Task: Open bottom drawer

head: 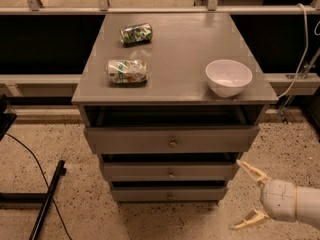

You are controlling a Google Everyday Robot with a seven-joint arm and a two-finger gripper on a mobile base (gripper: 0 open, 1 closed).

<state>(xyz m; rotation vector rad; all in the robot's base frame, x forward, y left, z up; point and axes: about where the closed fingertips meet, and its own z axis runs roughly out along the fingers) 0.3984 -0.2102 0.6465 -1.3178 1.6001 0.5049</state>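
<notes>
The bottom drawer [169,193] is the lowest, slimmest grey front of three in the cabinet, with a tiny metal knob [169,196] at its centre. Its front sits about flush under the middle drawer [170,172]. My gripper [249,196] hovers low at the right, just beyond the cabinet's right corner and level with the two lower drawers. Its two cream fingers are spread wide, pointing left, with nothing between them. It touches no drawer.
On the grey cabinet top [175,54] lie two crushed cans [127,71] [136,33] and a white bowl [228,77]. The top drawer [172,140] sticks out slightly. A black pole [47,200] and cable lie on the speckled floor at left. A railing runs behind.
</notes>
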